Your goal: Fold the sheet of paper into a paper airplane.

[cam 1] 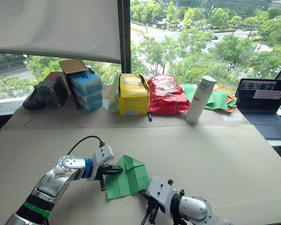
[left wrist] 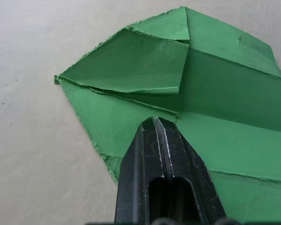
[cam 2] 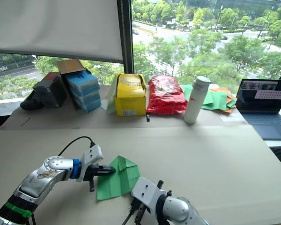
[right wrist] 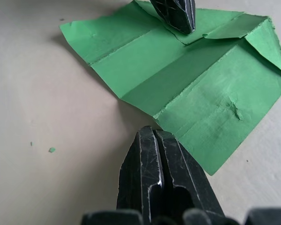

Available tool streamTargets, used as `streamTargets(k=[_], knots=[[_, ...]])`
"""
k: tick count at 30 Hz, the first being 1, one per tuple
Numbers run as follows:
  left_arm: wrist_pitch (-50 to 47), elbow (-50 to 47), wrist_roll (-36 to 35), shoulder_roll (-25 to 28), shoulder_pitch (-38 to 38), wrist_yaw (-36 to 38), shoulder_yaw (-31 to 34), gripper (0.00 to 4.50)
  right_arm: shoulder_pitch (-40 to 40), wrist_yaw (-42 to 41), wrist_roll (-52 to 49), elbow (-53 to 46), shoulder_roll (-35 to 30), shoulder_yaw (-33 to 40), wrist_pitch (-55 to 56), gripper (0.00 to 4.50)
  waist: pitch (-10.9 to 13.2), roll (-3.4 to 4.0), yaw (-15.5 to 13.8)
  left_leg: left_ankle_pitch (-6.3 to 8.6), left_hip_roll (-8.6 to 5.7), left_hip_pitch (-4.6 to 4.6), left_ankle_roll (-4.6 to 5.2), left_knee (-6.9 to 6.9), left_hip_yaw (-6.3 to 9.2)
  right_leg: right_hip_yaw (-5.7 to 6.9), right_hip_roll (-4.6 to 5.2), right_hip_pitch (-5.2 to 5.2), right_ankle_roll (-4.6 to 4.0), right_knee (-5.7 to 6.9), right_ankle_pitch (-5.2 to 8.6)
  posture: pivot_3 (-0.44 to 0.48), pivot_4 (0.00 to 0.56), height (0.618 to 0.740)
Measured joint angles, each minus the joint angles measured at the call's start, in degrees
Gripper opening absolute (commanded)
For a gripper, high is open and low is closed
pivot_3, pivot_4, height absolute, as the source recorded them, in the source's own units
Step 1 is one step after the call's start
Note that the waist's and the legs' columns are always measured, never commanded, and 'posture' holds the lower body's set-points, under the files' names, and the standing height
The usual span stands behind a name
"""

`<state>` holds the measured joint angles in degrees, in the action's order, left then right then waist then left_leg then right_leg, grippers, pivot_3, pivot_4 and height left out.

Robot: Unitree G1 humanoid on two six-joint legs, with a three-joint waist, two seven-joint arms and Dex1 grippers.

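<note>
The sheet of paper (cam 1: pixel 127 176) is lying flat on the table (cam 1: pixel 215 150), near the front edge, a little toward seven o'clock from the table's middle. It is only partly folded: the two corners at its far end are turned in to make a blunt point aiming at about twelve o'clock, and long creases are running down its length.

The left gripper (cam 1: pixel 116 170) is reaching in from nine o'clock, its fingers clenched together with nothing between them, the tip pressing down on the paper's left half beside the folded corner flap (left wrist: pixel 131 61). The right gripper (right wrist: pixel 154 136) is hanging just off the paper's near right edge, at about five o'clock from it, its fingers also clenched and empty, apparently clear of the paper.

Judging from this, the nose folds are being flattened and most of the plane is still to be made. The risks lie in the thin paper: the pressing tip may be dragging rather than pinning, which would skew the creases or crumple the sheet; the flap looks lifted and may spring open once pressure eases; and the right gripper, coming in low, could shove the sheet out from under the left.
</note>
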<state>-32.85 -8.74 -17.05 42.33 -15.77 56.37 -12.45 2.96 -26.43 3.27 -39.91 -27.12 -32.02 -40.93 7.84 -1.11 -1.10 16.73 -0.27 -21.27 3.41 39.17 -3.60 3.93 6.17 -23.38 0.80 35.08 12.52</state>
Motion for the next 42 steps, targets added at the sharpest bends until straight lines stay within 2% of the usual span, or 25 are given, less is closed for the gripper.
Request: streamTargets(k=[8,12,21,33,42], knots=[[0.2,0.6,0.0,0.0,-0.3,0.5,0.0,0.02,3.2,4.5,0.1,0.2,2.6,4.2,0.8,0.0,0.0,0.0,0.0,0.0,0.0,0.0,0.0,0.0,0.0,-0.01,-0.05,-0.01,0.01,0.0,0.01,0.0,0.15,0.74],[0.2,0.8,0.0,0.0,-0.4,0.6,0.0,0.02,5.3,6.2,-2.0,2.0,7.4,7.6,2.5,0.0,0.0,0.01,0.2,0.0,0.03,0.0,-0.01,0.0,0.0,-0.06,-0.05,-0.02,0.02,0.02,0.01,0.0,0.15,0.74],[0.2,0.8,0.2,0.0,-0.5,0.6,0.0,0.02,3.6,6.3,-8.0,8.2,17.4,9.8,8.0,0.0,0.0,0.02,0.3,0.0,0.03,0.0,0.0,0.0,0.01,-0.08,-0.08,-0.04,0.01,0.02,0.01,0.0,0.15,0.74],[-0.2,2.9,1.5,-2.4,-3.9,0.7,-1.5,0.02,-6.7,0.6,-10.8,17.9,17.9,9.5,12.4,0.0,0.0,0.03,0.4,0.0,-0.01,-0.06,0.0,0.0,-0.04,-0.05,-0.21,-0.1,-0.01,0.07,0.0,0.0,0.15,0.74],[1.4,5.2,3.5,-5.9,-5.8,1.1,-2.7,0.02,-8.7,-0.1,-10.7,21.5,18.2,7.7,13.2,0.0,0.0,0.03,0.2,-0.01,-0.06,-0.07,0.0,0.03,-0.03,-0.02,-0.19,-0.06,0.01,0.08,0.0,0.0,0.15,0.74]])
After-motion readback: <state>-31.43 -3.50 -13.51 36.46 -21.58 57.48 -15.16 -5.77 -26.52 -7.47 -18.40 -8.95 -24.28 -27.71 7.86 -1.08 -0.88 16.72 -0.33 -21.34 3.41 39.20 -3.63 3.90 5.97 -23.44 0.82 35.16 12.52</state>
